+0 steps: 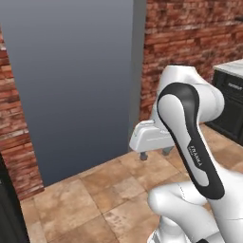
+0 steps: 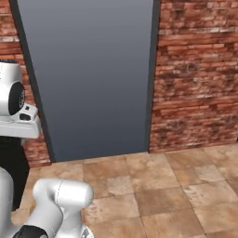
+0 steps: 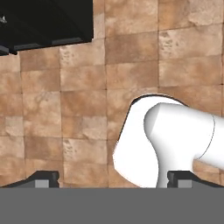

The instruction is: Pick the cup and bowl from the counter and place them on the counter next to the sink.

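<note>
Fingers: two small dark tips at the bottom of the hand view, far apart, wide open, nothing between them.
Gripper: pointing down at the floor, holding nothing.
Grey panel: very big, flat, fills the upper left of the left base view and the upper middle of the right base view.
Brick wall: red, on both sides of the grey panel.
Floor: brown stone tiles, across the bottom of both base views.
Arm: white with dark joints, lower right of the left base view.
Black cabinets: right edge of the left base view.
Counter: white strip on top of the black cabinets, upper right edge.
Cup, bowl, sink: cannot tell where.
</note>
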### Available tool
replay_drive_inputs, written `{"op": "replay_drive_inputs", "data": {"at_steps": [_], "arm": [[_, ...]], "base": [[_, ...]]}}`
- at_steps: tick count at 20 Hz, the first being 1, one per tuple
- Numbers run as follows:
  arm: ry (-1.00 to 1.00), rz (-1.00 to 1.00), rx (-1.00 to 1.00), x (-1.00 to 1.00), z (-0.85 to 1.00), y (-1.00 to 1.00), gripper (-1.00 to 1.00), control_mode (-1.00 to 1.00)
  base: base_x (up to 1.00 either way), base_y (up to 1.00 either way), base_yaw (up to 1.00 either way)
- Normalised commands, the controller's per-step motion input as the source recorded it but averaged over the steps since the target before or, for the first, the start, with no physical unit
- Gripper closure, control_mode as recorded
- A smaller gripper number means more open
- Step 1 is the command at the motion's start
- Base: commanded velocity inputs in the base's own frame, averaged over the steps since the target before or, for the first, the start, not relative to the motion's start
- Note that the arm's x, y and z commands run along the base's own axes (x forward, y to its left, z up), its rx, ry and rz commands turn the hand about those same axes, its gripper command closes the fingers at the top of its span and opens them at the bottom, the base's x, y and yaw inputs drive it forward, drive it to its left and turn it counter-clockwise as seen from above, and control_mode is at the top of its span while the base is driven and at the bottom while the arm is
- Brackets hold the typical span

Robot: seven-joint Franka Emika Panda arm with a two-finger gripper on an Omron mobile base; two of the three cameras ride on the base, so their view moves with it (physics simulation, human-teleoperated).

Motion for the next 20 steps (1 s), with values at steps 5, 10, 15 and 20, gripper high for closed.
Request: {"op": "replay_drive_inputs", "data": {"at_steps": [5,10,15,20], "arm": [[0.0,0.0,0.0,0.0,0.0,0.0,-1.0,1.0],[0.0,0.0,0.0,0.0,0.0,0.0,-1.0,1.0],[0.0,0.0,0.0,0.0,0.0,0.0,-1.0,1.0],[0.0,0.0,0.0,0.0,0.0,0.0,-1.0,1.0]], "base": [[-0.19,1.0,0.0],[-0.01,1.0,0.0],[0.0,1.0,-0.02],[0.0,1.0,-0.03]]}}
